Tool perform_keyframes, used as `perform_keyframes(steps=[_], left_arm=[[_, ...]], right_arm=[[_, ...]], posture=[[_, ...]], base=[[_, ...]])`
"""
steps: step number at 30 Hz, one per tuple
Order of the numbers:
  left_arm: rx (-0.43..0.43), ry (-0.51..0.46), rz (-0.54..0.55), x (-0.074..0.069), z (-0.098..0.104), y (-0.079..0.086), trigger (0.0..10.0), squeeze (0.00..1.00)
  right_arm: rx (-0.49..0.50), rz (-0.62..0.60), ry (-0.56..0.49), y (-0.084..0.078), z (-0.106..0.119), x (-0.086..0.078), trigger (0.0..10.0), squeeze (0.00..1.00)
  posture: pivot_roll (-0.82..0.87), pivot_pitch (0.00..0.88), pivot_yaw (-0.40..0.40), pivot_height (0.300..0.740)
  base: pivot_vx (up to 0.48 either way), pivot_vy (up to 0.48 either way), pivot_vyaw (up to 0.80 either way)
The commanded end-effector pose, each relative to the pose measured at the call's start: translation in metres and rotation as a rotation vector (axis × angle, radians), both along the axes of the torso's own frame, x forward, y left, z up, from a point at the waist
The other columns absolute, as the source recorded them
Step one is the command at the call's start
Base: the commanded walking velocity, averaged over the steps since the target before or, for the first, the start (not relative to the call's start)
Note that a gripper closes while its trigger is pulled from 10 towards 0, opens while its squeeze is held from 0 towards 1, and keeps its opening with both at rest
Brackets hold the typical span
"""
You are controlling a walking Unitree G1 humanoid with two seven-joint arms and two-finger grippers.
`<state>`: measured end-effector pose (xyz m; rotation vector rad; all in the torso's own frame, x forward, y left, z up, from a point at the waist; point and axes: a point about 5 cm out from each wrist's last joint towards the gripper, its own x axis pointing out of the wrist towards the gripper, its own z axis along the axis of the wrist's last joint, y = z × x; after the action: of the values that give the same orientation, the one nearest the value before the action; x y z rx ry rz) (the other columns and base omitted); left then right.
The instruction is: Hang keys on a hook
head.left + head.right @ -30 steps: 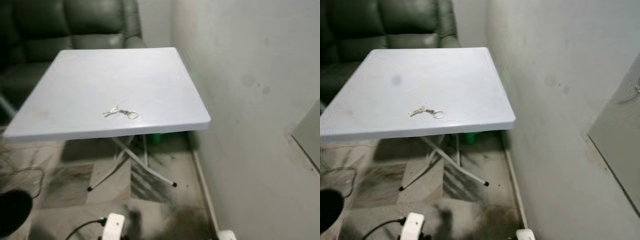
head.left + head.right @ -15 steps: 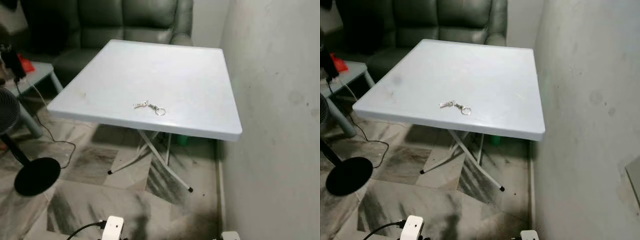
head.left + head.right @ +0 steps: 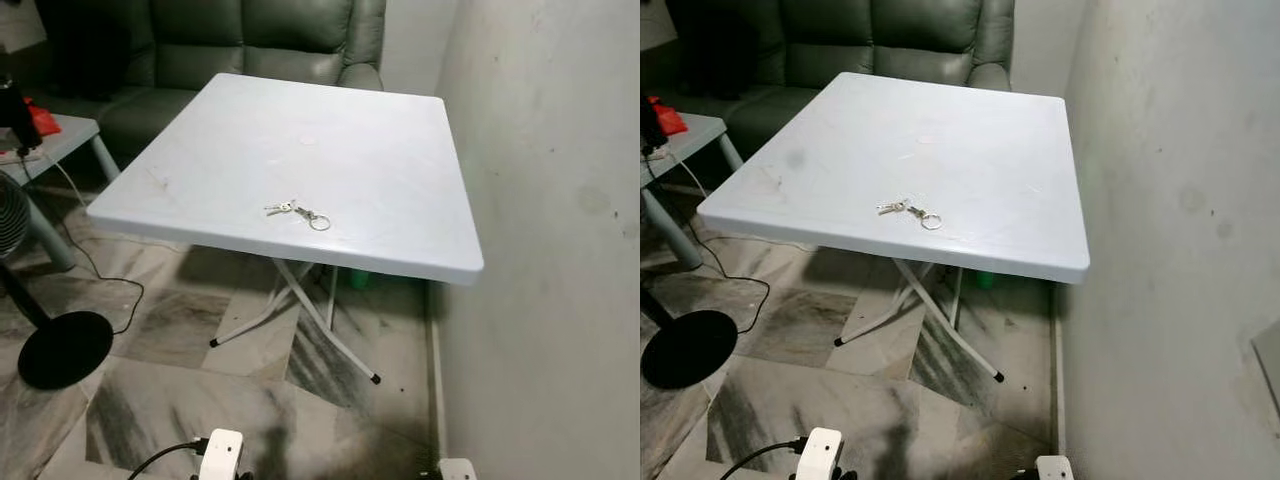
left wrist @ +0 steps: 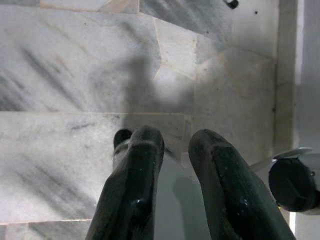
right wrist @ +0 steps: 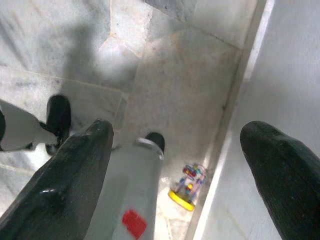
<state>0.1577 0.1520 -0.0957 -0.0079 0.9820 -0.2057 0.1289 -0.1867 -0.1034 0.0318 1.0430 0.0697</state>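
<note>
A small bunch of keys (image 3: 298,211) on a ring lies flat on the white folding table (image 3: 380,150), near its front edge and a little right of the middle. Both arms hang low over the marble floor, far from the table. Seen in its wrist view, my left gripper (image 4: 176,145) has its two black fingers (image 4: 137,165) close together with nothing between them. My right gripper (image 5: 180,145) stands wide open over the floor beside the wall, holding nothing.
A dark green sofa (image 3: 250,35) stands behind the table. A fan's black base (image 3: 65,348), a cable and a small grey side table (image 3: 60,140) are at the left. A plaster wall (image 3: 550,200) runs along the right. A small colourful object (image 5: 187,187) lies by the skirting.
The whole view has swung to the left over the last second, bringing the fan base and side table in. The keys and table lie as before.
</note>
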Motion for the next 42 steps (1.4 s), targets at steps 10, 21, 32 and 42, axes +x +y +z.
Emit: perform_keyframes(steps=[10,21,32,42], left_arm=[[0.015,0.004,0.021,0.0016,0.0006,0.0076,10.0,0.0],[0.014,0.007,0.029,0.0013,0.0005,0.0085,10.0,0.0],[0.012,0.011,0.031,0.0015,0.0005,0.0081,10.0,0.0],[0.014,0.016,0.034,0.0004,0.0,0.0088,10.0,0.0]], right_arm=[[0.02,-0.012,-0.017,0.0054,0.0009,0.0039,10.0,0.0],[0.023,-0.019,-0.015,0.0047,0.0007,0.0031,10.0,0.0],[0.025,-0.036,-0.016,0.0034,0.0008,0.0033,10.0,0.0],[0.028,-0.041,-0.016,0.0035,0.0007,0.0031,10.0,0.0]], posture=[[-0.04,0.0,-0.048,0.74],[-0.04,0.0,-0.047,0.74],[-0.04,0.0,-0.05,0.74],[-0.04,0.0,-0.05,0.74]], base=[[0.0,0.472,0.0],[0.0,0.472,0.0],[0.0,0.472,0.0],[0.0,0.472,0.0]])
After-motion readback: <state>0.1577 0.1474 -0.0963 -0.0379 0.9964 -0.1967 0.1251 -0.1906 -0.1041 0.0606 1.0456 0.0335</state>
